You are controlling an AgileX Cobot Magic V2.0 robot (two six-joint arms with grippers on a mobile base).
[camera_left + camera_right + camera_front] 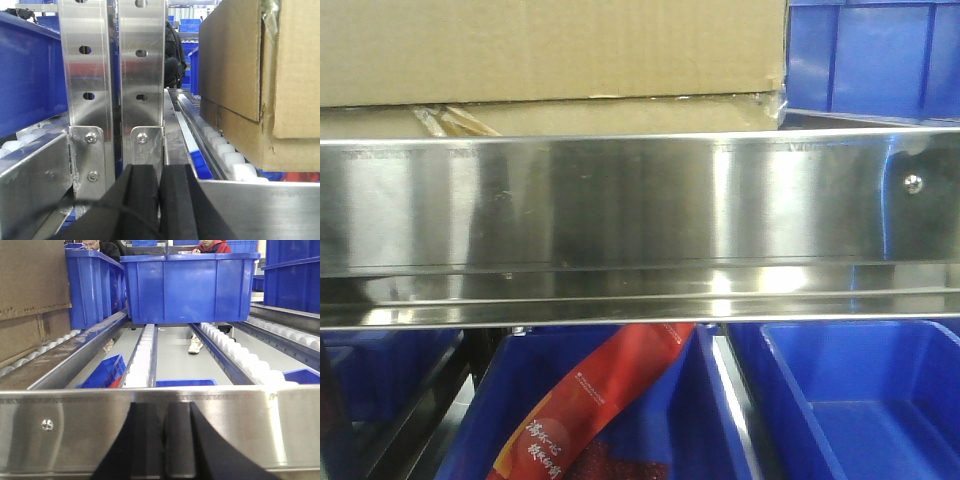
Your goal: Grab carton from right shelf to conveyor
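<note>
The brown cardboard carton (pixel 550 60) sits on the roller shelf behind the steel front rail (pixel 640 230). In the left wrist view the carton (pixel 250 85) is to the right of my left gripper (pixel 160 200), apart from it. My left gripper is shut and empty, low in front of two steel uprights (pixel 115 75). In the right wrist view the carton (pixel 30 300) is at the far left. My right gripper (pixel 164 440) is shut and empty, just before the steel rail (pixel 250 425). Neither gripper shows in the front view.
Blue bins (pixel 190 287) stand further back on the roller lanes (pixel 142 355), and another (pixel 875 60) is right of the carton. Lower blue bins (pixel 860 400) sit below the rail; one holds a red packet (pixel 600 400). People are behind the shelf (pixel 210 246).
</note>
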